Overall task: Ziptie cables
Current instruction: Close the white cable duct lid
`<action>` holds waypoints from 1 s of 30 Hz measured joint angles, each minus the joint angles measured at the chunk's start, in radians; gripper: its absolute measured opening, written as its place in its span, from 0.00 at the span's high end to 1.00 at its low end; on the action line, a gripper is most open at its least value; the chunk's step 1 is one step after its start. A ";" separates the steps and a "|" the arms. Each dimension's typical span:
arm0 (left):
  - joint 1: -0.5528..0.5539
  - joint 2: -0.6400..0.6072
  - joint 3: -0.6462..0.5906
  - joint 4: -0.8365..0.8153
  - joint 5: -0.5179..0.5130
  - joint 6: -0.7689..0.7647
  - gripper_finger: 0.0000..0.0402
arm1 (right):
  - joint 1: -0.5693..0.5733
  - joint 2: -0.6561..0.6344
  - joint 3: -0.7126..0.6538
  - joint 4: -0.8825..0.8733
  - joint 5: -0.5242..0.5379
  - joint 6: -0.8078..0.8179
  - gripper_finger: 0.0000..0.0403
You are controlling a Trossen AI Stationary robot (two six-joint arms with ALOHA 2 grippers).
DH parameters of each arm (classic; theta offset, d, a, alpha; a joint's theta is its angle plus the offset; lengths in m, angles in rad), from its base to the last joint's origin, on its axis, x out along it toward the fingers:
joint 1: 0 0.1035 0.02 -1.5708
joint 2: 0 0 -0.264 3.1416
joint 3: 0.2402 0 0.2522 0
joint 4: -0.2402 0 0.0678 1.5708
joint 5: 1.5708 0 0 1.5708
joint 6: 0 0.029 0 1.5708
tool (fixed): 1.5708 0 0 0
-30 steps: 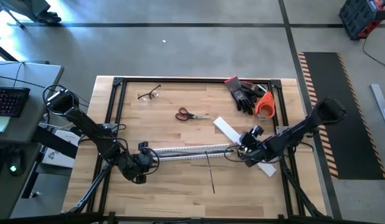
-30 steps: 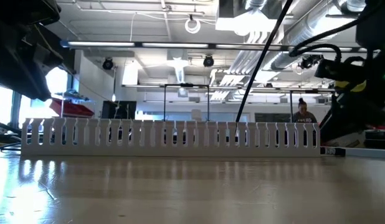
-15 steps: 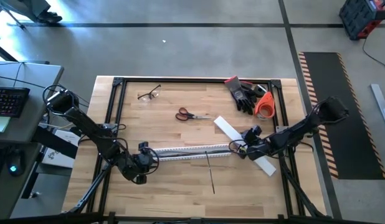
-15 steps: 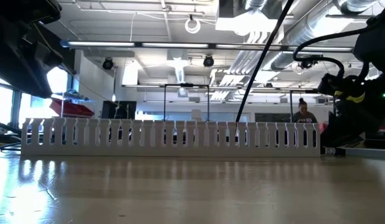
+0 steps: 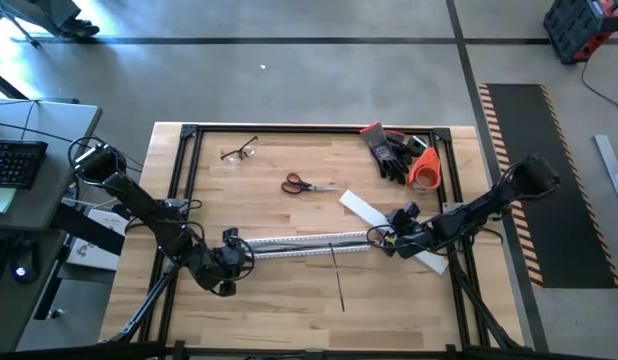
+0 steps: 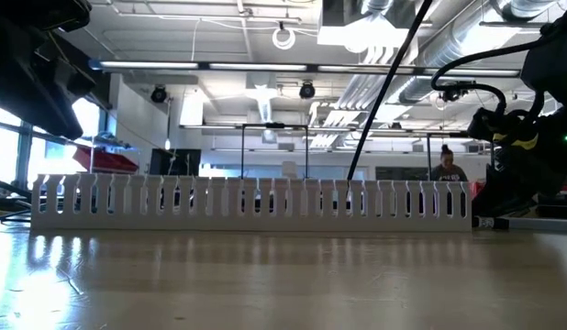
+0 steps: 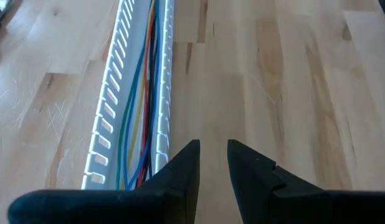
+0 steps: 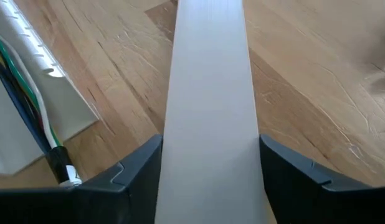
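High view: the right gripper (image 5: 386,238) sits at the right end of the duct (image 5: 304,243), over the white cover (image 5: 393,232) lying slantwise there; the left gripper (image 5: 239,254) waits at the duct's left end; the ziptie (image 5: 336,274) stands untouched, one end in the duct right of its middle and the rest rising into the air, well apart from both grippers; scissors (image 5: 301,184) lie beyond. The wires cannot be made out from here. Low view: the duct's slotted wall (image 6: 251,199), the right arm's bulk at its end and the left arm at upper left; the ziptie slants up from the duct, but no wires show. Left wrist view: the cables (image 7: 141,99), blue, yellow, red and green, run inside the duct, which no other view shows so plainly; the left fingers (image 7: 183,167) stand a narrow gap apart, holding nothing. Right wrist view: the right fingers (image 8: 140,167) straddle the cover (image 8: 208,106), one at each edge; whether they press it yet I cannot tell, so the grip is unconfirmed. Wire ends (image 8: 55,149) lie at the duct's mouth just beside. Risks, as judged: the smooth flat strip may slip or tilt if pinched off-centre; dragging it could snag the wire ends or shift the duct
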 joint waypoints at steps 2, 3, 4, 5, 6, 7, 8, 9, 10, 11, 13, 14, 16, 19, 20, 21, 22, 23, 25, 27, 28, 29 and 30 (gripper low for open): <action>-0.001 0.000 0.000 0.023 -0.020 0.011 0.84 | 0.000 0.000 0.000 0.001 0.001 0.001 0.47; -0.001 0.000 0.000 0.035 -0.028 0.018 0.84 | 0.000 0.001 0.000 0.003 0.005 0.003 0.47; -0.001 0.000 0.000 0.049 -0.032 0.030 0.84 | 0.001 0.001 0.000 0.005 0.010 0.007 0.47; -0.002 0.000 0.000 0.065 -0.034 0.041 0.84 | 0.002 -0.001 0.000 0.010 0.015 0.007 0.47; -0.002 0.000 0.000 0.083 -0.038 0.050 0.84 | 0.002 -0.007 -0.002 0.015 0.018 0.001 0.47; -0.002 -0.001 0.000 0.099 -0.043 0.060 0.84 | 0.001 -0.015 -0.006 0.025 0.019 -0.010 0.47; -0.002 -0.004 0.000 0.112 -0.047 0.071 0.84 | -0.001 -0.025 -0.010 0.033 0.020 -0.021 0.47; -0.002 -0.010 0.000 0.122 -0.047 0.083 0.84 | -0.005 -0.036 -0.012 0.041 0.019 -0.036 0.47; -0.002 -0.017 0.000 0.131 -0.050 0.088 0.84 | -0.013 -0.049 -0.015 0.049 0.017 -0.052 0.47; -0.002 -0.026 0.001 0.132 -0.058 0.094 0.84 | -0.022 -0.063 -0.016 0.062 0.015 -0.071 0.47; -0.006 -0.051 0.001 0.125 -0.079 0.097 0.84 | -0.045 -0.089 -0.016 0.074 0.015 -0.109 0.47; -0.008 -0.067 0.001 0.124 -0.094 0.100 0.84 | -0.057 -0.102 -0.018 0.076 0.018 -0.126 0.47; -0.016 -0.101 0.001 0.124 -0.118 0.118 0.84 | -0.080 -0.128 -0.019 0.086 0.026 -0.171 0.47; -0.032 -0.157 0.001 0.123 -0.160 0.150 0.84 | -0.118 -0.166 -0.018 0.100 0.027 -0.221 0.47; -0.037 -0.176 0.001 0.123 -0.175 0.162 0.84 | -0.130 -0.179 -0.018 0.108 0.027 -0.240 0.47; -0.043 -0.193 0.001 0.123 -0.185 0.169 0.84 | -0.142 -0.192 -0.018 0.119 0.025 -0.261 0.47; -0.048 -0.209 0.001 0.123 -0.194 0.177 0.84 | -0.154 -0.204 -0.018 0.138 0.017 -0.283 0.47; -0.051 -0.223 0.001 0.123 -0.203 0.186 0.84 | -0.164 -0.217 -0.017 0.163 0.003 -0.308 0.47; -0.059 -0.250 0.001 0.122 -0.224 0.202 0.84 | -0.185 -0.241 -0.014 0.225 -0.031 -0.371 0.47; -0.062 -0.272 0.001 0.122 -0.239 0.219 0.84 | -0.201 -0.256 -0.004 0.306 -0.086 -0.440 0.48; -0.062 -0.281 0.001 0.122 -0.244 0.226 0.84 | -0.208 -0.257 0.008 0.340 -0.115 -0.471 0.48; -0.062 -0.290 0.001 0.123 -0.247 0.233 0.85 | -0.213 -0.256 0.025 0.360 -0.143 -0.495 0.48; -0.062 -0.298 0.001 0.123 -0.252 0.248 0.87 | -0.216 -0.253 0.046 0.363 -0.164 -0.515 0.48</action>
